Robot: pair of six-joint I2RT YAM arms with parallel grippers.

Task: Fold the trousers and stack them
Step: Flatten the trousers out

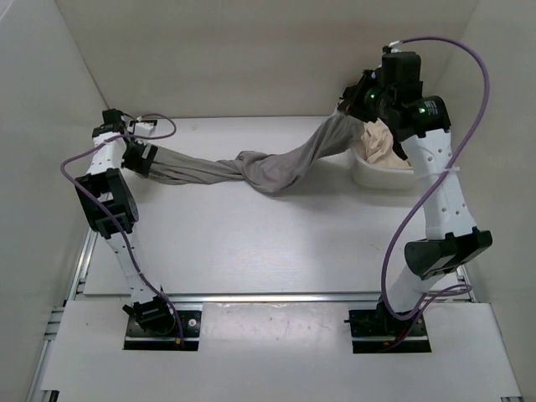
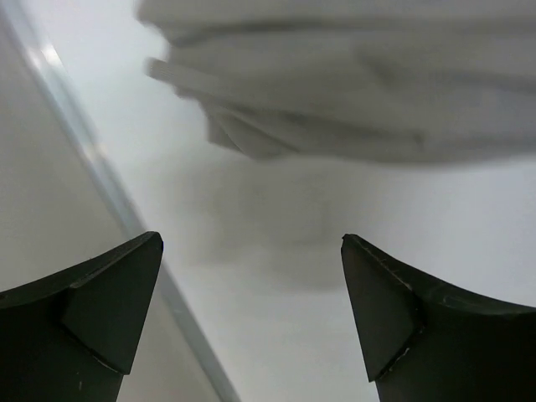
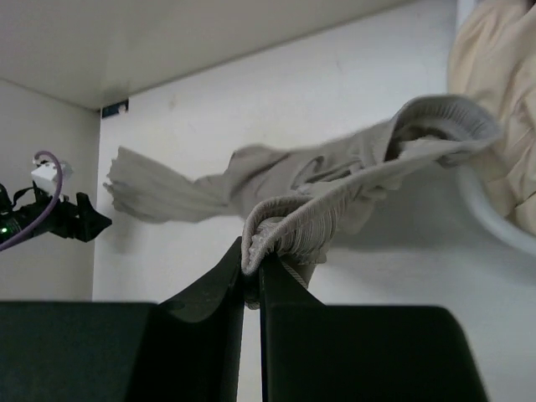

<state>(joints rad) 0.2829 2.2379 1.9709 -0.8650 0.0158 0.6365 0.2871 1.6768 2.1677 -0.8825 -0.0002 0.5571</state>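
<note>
The grey trousers hang twisted across the back of the table, from the left arm up to the raised right arm. My right gripper is high at the back right, shut on the ribbed waistband, which bunches between its fingertips. At the far left my left gripper is low and open. In the left wrist view nothing is between its fingers. The blurred leg ends of the trousers lie just beyond the tips.
A white tub holding beige cloth stands at the back right, under the right gripper; its rim and the beige cloth show in the right wrist view. White walls close in the table at the left, back and right.
</note>
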